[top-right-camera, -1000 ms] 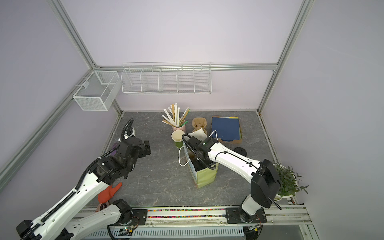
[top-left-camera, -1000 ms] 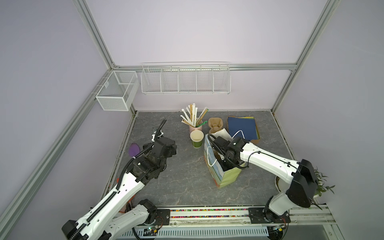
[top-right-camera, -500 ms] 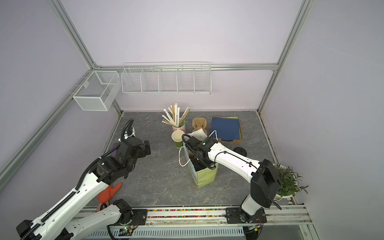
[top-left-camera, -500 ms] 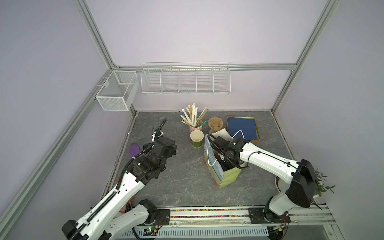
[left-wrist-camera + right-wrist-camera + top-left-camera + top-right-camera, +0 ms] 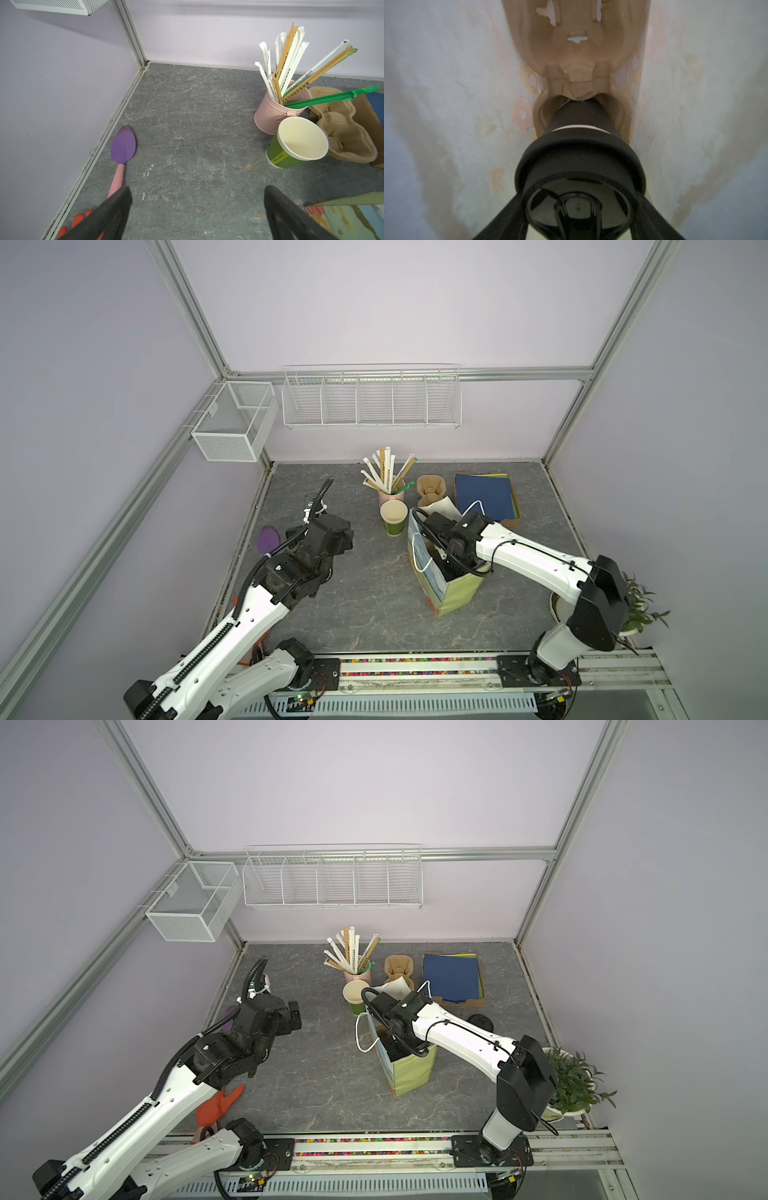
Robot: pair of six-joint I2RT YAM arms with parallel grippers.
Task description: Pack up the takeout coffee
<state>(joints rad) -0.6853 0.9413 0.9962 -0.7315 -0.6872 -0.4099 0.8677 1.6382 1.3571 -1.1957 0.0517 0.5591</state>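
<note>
Right wrist view: the coffee cup — black, with a black lid — stands upright in a brown pulp carrier inside the paper bag, right of the counter's middle. The right claw reaches down into the bag, a finger along each side of the lid; whether they clench it or stand just free I cannot tell. The left claw hangs released — jaws wide — over the counter's left, a green cup farther off to its right.

top views: high, downward, sharing table | left wrist: low, forward | right wrist: close, inside bag
</note>
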